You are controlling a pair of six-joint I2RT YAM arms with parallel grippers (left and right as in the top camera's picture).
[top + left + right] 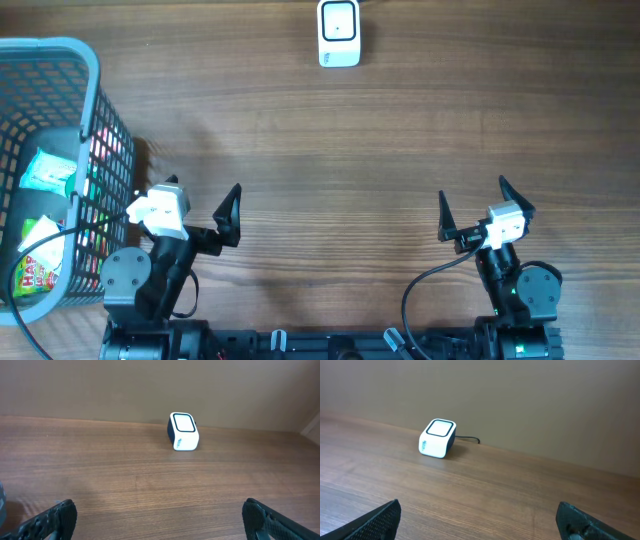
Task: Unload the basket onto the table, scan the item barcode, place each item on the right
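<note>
Overhead, left gripper (203, 187), right gripper (472, 190), near bases, splayed

Mock shop checkout on lab-style test bench. Wood-grain desk (330, 150) against plain beige wall (150, 385). White countertop scanner (339, 33) at far edge, cable (468, 438) trailing toward wall. Grey plastic shopping basket (95, 90) at left, packets (45, 170) of goods inside. Left arm (150, 270), right arm (515, 270) mounted at near edge: staged rig, not real store.
</note>
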